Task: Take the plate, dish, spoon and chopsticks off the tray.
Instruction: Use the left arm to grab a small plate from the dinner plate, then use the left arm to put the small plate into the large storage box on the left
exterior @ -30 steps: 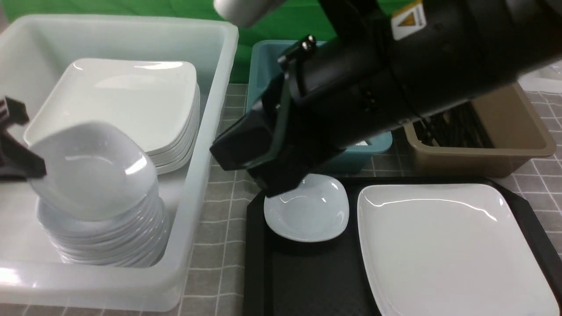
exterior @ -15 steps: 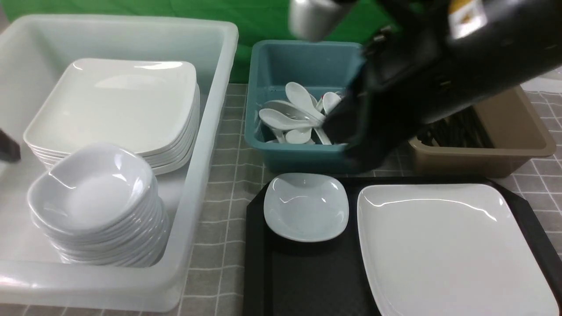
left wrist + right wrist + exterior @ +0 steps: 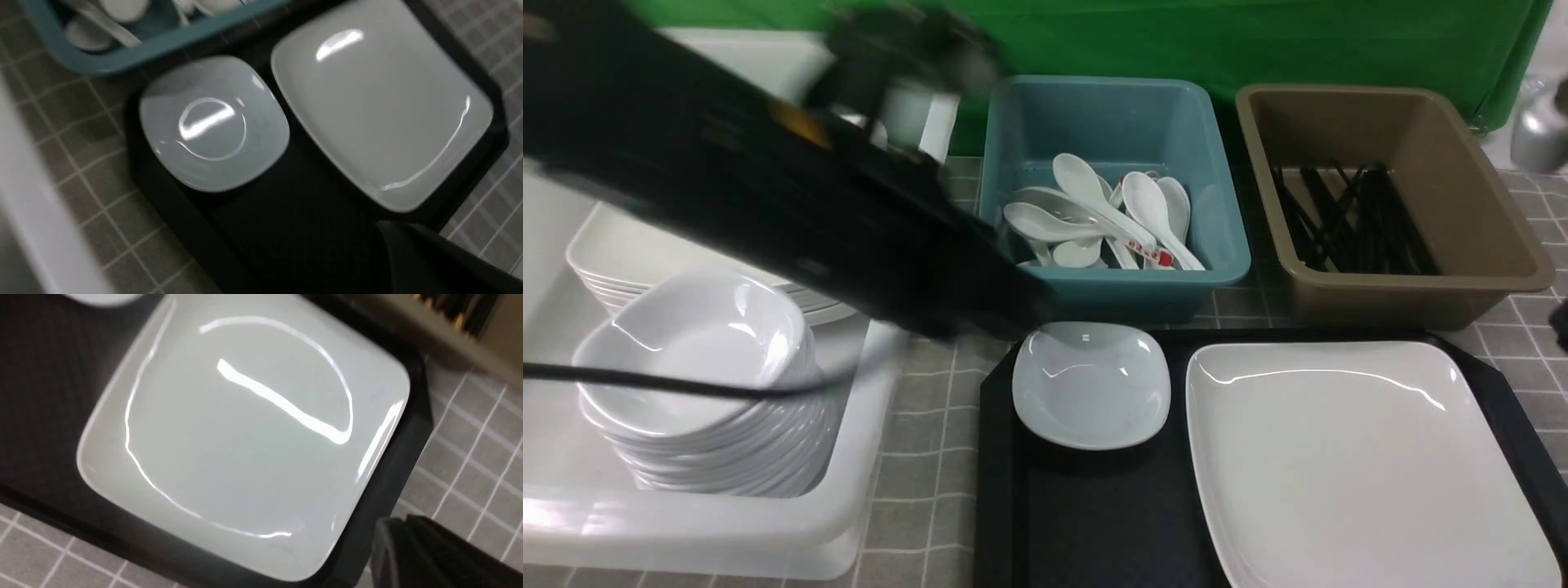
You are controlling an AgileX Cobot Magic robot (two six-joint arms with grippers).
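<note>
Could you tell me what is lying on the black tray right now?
A small dish and the large plate sit on the tray; whatever lies beneath them is hidden.

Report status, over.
Grips shut, both sides. Dish and plate sit side by side on tray. Left arm blurred over white bin; nothing covers dish.

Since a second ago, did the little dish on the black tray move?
No. The dish sits in the same spot on the tray, just in front of the teal bin and left of the plate.
</note>
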